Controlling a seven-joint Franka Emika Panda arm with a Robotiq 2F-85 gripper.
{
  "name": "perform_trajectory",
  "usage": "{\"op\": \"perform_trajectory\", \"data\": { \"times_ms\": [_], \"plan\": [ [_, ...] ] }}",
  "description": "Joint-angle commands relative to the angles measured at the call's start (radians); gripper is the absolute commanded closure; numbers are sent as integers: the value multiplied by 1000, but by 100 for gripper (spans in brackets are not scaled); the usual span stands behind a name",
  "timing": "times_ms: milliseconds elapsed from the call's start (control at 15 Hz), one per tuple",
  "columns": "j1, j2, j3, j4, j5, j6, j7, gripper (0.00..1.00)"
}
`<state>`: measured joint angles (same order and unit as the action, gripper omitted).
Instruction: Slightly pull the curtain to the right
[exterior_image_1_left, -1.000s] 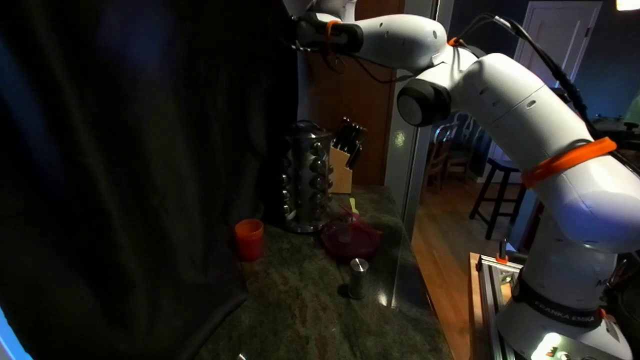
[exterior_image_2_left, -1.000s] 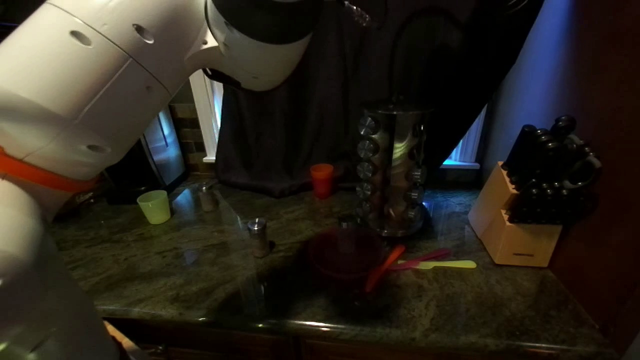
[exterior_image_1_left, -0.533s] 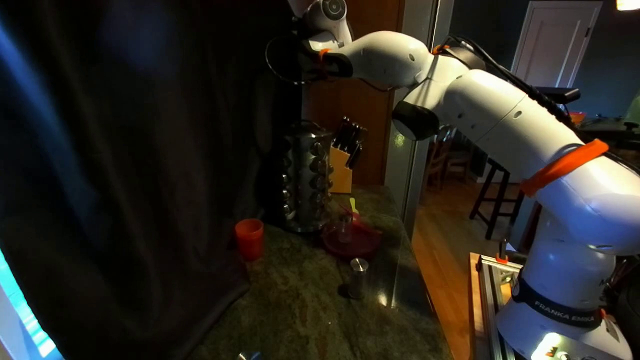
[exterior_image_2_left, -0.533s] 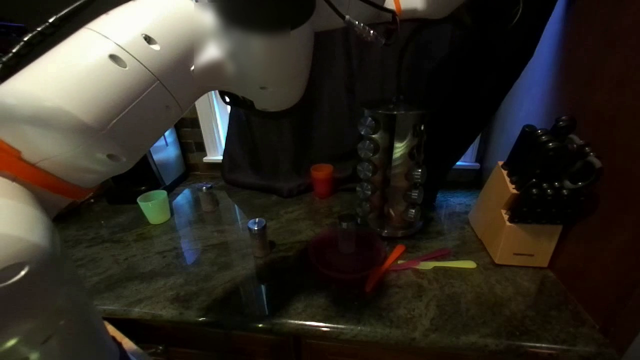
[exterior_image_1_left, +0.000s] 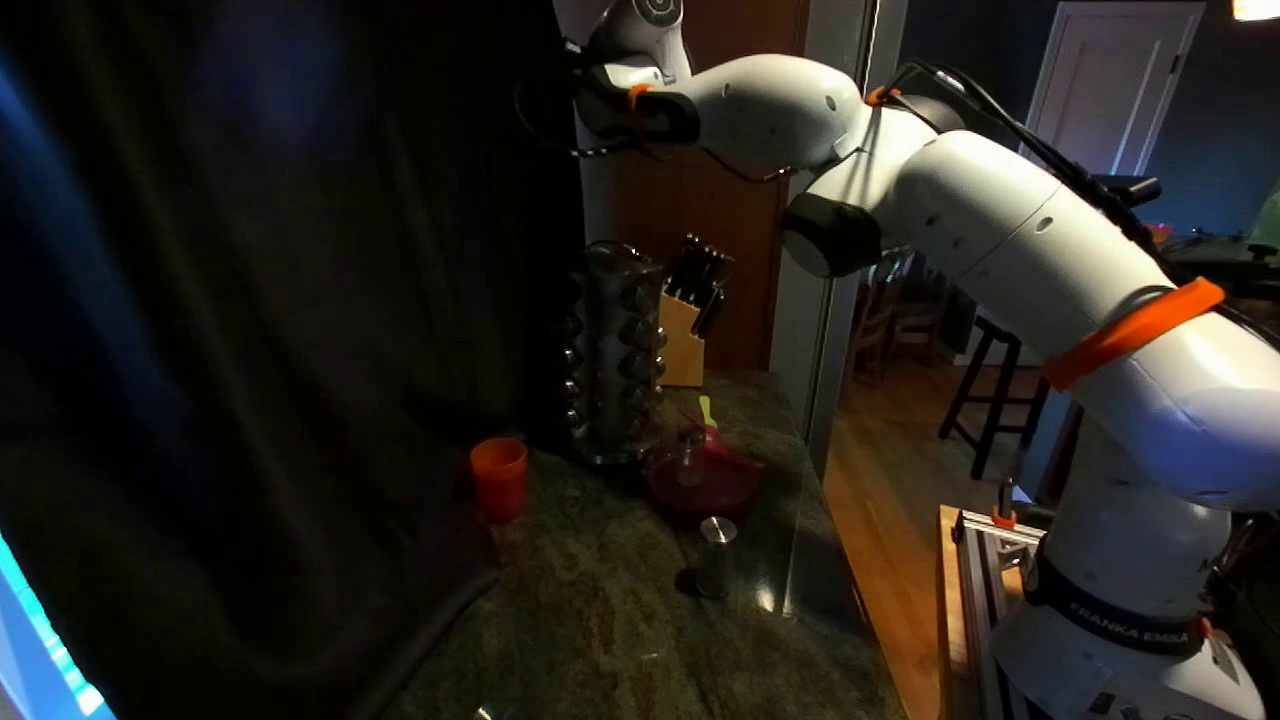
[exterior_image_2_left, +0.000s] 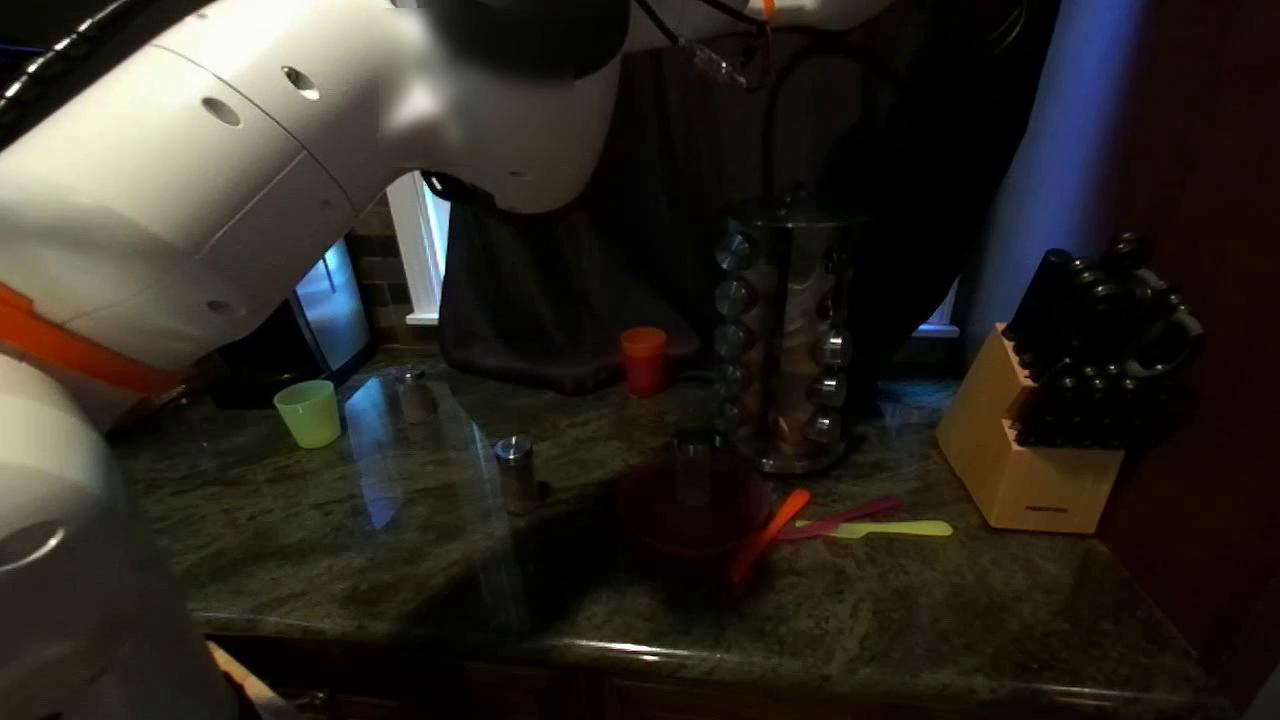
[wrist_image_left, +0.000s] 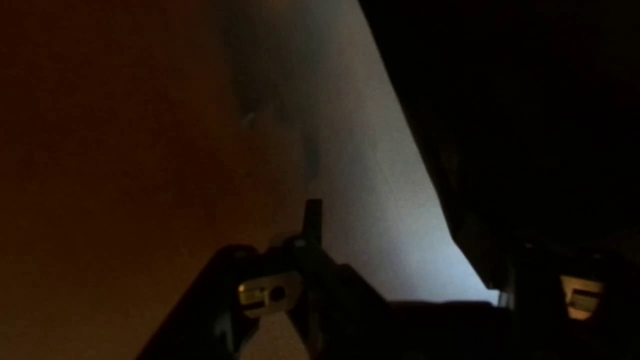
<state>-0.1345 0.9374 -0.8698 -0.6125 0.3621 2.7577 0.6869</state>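
- The curtain hangs in folds over most of the window, and its lower edge lies on the table
- The claw is spread: its jaws stand wide apart in the wrist view, with mostly pale wall between them, so I judge that no cloth is pinched
- The curtain's edge comes down close to one jaw; whether they touch, I cannot tell
- In an exterior view, a strip of window is uncovered at the left of the curtain and a smaller one at the right
- Without a grip, the pull may be not begun or may be finished; the pictures do not decide this
- The spice rack stands in front of the curtain's right half, and the red cup is just beside its lower edge; I think both could catch the moving cloth
- The knife block and the bowl stand apart from the curtain, and probably do not disturb
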Motion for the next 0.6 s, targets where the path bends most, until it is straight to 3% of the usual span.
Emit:
{"op": "perform_trajectory", "data": {
  "times_ms": [0, 267, 533],
  "plan": [
    [34, -101, 56, -34, -15, -170, -224, 1],
    [90, -210, 83, -60, -5, -388, -422, 0],
    [167, -312, 111, -80, 7, -613, -508, 0]
  ]
}}
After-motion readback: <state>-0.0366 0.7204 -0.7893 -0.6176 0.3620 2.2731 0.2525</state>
